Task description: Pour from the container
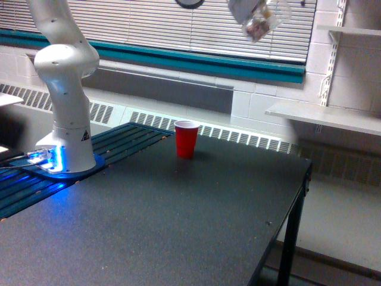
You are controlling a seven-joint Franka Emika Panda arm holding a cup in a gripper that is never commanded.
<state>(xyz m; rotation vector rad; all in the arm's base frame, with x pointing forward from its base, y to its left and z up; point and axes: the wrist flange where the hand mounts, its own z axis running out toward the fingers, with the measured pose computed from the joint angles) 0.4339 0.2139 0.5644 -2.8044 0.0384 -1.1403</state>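
One arm (62, 77), white, glossy, rounded segments, on a round base (65, 162) lit blue, at 9 o'clock in the exterior view. One gripper (253, 11), white and blocky, at 1 o'clock along the top edge; it holds the container, though the fingers are too blurred to make out singly.

One container (262, 22): small, clear plastic, tilted, with pinkish-brown bits visible through its wall. It hangs high in the air, well above the table and to the upper right of the cup.

One cup (186, 139): red, opaque, tapered, pale rim, upright, near the table's far edge, just above centre frame.

One table (178, 226): dark, matt, speckled top, black metal leg at 5 o'clock.

Two shelves (333, 116), pale, on slotted wall rails at 3 o'clock. One slatted blind (149, 24), with a teal sill below.
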